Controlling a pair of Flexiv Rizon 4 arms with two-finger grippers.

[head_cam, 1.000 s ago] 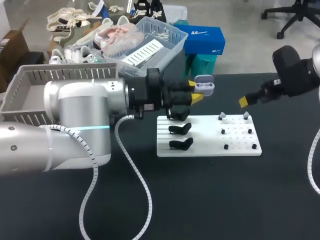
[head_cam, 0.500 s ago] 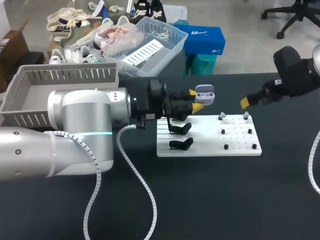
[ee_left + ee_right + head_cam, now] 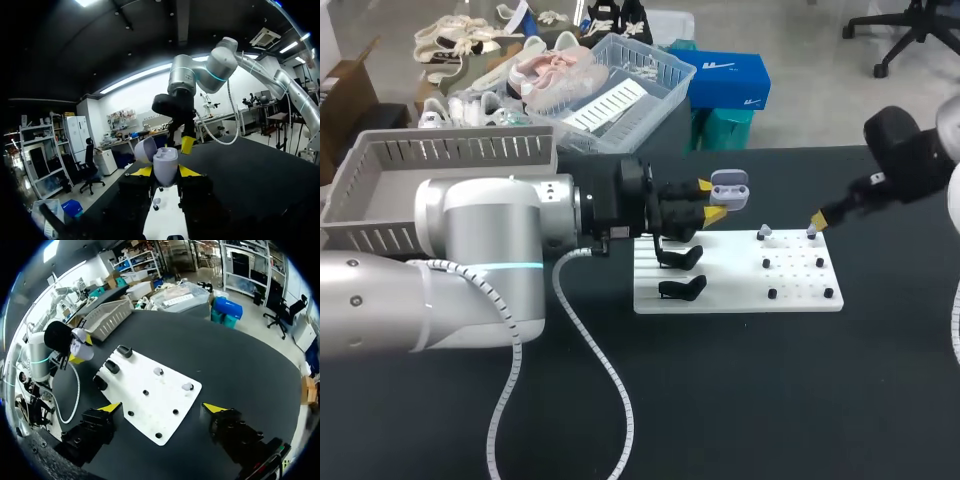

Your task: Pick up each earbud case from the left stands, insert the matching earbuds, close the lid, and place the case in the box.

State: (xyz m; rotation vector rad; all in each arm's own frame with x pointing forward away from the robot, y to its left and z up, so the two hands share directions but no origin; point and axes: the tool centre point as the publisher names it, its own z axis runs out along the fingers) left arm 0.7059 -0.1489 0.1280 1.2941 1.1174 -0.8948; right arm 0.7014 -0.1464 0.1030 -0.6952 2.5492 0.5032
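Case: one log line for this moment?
left end effector: shut on open case | right end effector: open, near earbuds on board

Robotics laboratory: a left arm point(image 3: 480, 260) and right arm point(image 3: 910, 155) flank a black surface point(image 3: 770, 400) bearing a white pegged fixture board point(image 3: 735, 270).

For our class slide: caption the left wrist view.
Left gripper holds an open case; right gripper hangs ahead.

The left hand point(image 3: 165, 171) clamps an open earbud case point(image 3: 165, 161).
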